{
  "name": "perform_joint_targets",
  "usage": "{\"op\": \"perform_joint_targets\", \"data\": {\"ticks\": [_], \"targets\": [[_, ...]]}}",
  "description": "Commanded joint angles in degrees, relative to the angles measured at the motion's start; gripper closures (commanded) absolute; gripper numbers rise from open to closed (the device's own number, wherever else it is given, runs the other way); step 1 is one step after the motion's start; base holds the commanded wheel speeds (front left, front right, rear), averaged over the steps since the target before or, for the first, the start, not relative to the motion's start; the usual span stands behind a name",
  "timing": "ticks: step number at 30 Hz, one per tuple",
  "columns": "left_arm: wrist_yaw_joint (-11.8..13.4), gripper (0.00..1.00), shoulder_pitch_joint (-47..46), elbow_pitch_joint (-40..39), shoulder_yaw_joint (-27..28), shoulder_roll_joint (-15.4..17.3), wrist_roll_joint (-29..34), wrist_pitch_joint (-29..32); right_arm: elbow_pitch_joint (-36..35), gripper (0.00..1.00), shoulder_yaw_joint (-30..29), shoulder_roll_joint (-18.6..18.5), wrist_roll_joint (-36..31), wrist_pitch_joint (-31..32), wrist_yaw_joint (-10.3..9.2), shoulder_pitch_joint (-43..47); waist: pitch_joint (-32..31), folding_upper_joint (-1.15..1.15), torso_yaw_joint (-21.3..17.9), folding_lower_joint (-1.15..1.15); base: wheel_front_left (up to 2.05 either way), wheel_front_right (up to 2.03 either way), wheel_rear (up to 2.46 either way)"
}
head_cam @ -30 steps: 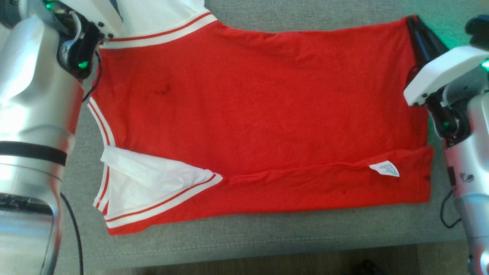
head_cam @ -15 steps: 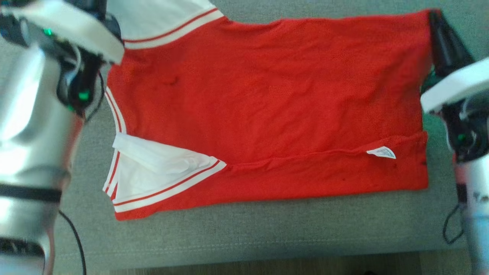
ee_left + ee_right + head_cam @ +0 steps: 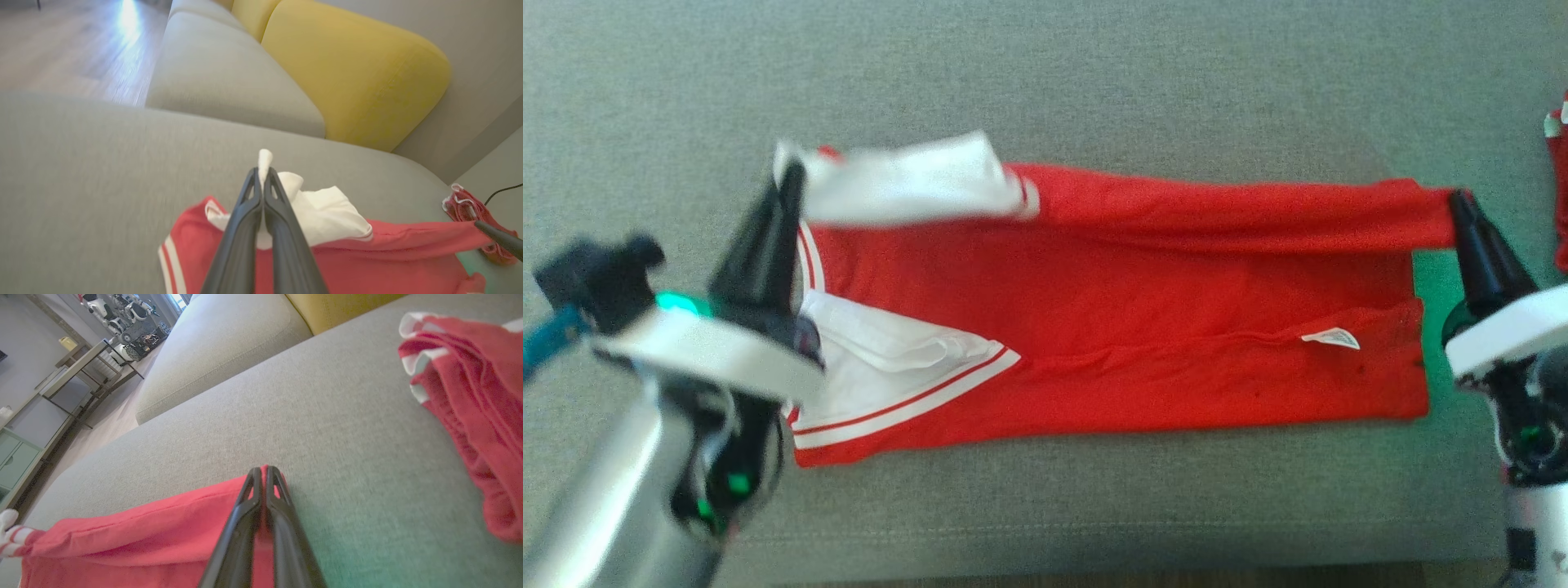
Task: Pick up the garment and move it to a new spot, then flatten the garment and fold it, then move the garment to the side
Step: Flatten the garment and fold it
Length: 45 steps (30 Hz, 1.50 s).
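Note:
The garment (image 3: pixel 1111 327) is a red shirt with white, red-striped sleeves, lying on a grey sofa cushion (image 3: pixel 1045 73). Its far edge is lifted and folded toward the near side. My left gripper (image 3: pixel 788 175) is shut on the white sleeve corner at the garment's left; in the left wrist view the left gripper (image 3: pixel 261 173) pinches white cloth of the garment (image 3: pixel 327 212). My right gripper (image 3: pixel 1454 200) is shut on the red hem corner at the right; the right wrist view shows the right gripper (image 3: pixel 263 471) pinching the red edge of the garment (image 3: pixel 143 535).
A second red and white piece of clothing (image 3: pixel 470 396) lies bunched on the cushion to the right, also at the head view's right edge (image 3: pixel 1558 188). A yellow back cushion (image 3: pixel 359 69) stands behind. The cushion's front edge (image 3: pixel 1045 559) is near.
Both grippers have pulled the garment's far edge toward the near side, so the far half now folds over. The head camera has also shifted, showing more cushion beyond.

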Motion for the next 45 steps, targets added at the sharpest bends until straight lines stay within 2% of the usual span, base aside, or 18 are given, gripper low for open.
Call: {"op": "perform_joint_targets", "data": {"ticks": [1,7,12,13,14,15,16,17,18,26,33,39,45], "targets": [[1.41,1.00,2.27,-4.06,2.48,2.32,-0.94,0.50,-2.61,1.00,0.17,0.60,0.65,0.38,0.19,1.30,-0.58,0.00,0.29,0.00,0.00,0.00,0.00],[3.85,1.00,11.51,-6.90,1.87,1.48,-4.05,1.38,-3.57,1.00,-1.12,3.08,0.69,0.51,0.19,5.70,-1.77,0.00,0.79,0.00,0.00,0.00,0.00],[3.41,1.00,14.60,-3.64,0.93,0.57,-6.32,2.13,-3.43,1.00,-1.44,4.32,0.38,-0.51,0.19,7.97,-2.35,0.00,0.54,0.00,0.00,0.00,0.00],[3.08,1.00,14.85,-2.81,0.70,0.36,-6.72,2.23,-3.20,0.80,-1.41,4.49,0.16,-0.83,0.19,8.30,-2.41,0.00,0.42,0.00,0.00,0.00,0.00],[2.92,1.00,14.97,-1.78,0.37,0.45,-6.65,2.44,-2.86,0.55,-1.34,4.65,-0.23,-1.11,0.19,8.54,-2.43,0.00,0.27,0.00,0.00,0.00,0.00],[2.92,1.00,14.97,-1.78,0.37,0.45,-6.65,2.44,-2.86,0.55,-1.34,4.65,-0.23,-1.11,0.19,8.54,-2.43,0.00,0.27,0.00,0.00,0.00,0.00],[2.72,0.72,14.91,-0.69,-0.19,0.68,-6.24,2.77,-2.62,0.00,-1.11,4.72,-0.83,-1.51,0.19,8.63,-2.43,0.00,0.13,0.00,0.00,0.00,0.00],[2.62,0.23,14.73,0.27,-0.35,0.48,-6.14,2.58,-2.36,0.00,-0.82,4.86,-1.26,-1.94,0.19,8.62,-2.45,0.00,0.01,0.00,0.00,0.00,0.00],[2.75,0.00,14.40,1.25,-0.35,0.44,-5.52,1.97,-2.11,0.00,-0.49,5.06,-1.54,-2.29,0.19,8.59,-2.49,0.00,-0.11,0.00,0.00,0.00,0.00],[4.14,0.00,12.78,5.23,0.72,-1.66,-1.23,-5.08,-3.43,0.00,1.90,5.24,-6.24,-8.58,0.19,9.33,-3.62,0.00,-0.53,0.00,0.00,0.00,0.00],[5.66,0.00,11.84,2.79,5.17,-5.80,7.19,-7.49,-7.25,0.00,3.33,5.43,-13.44,-15.92,0.19,9.47,-5.89,0.00,-0.99,0.00,0.00,0.00,0.00],[4.71,0.00,12.99,-0.40,9.85,-10.61,16.41,-7.54,-9.57,0.00,5.44,5.28,-17.93,-18.49,0.19,9.42,-8.48,0.00,-1.52,0.00,0.00,0.00,0.00],[3.06,0.00,14.59,1.79,10.62,-12.80,21.61,-7.54,-10.10,0.00,6.82,5.26,-21.92,-18.26,0.19,11.48,-11.05,0.00,-2.29,0.00,0.00,0.00,0.00]]}}
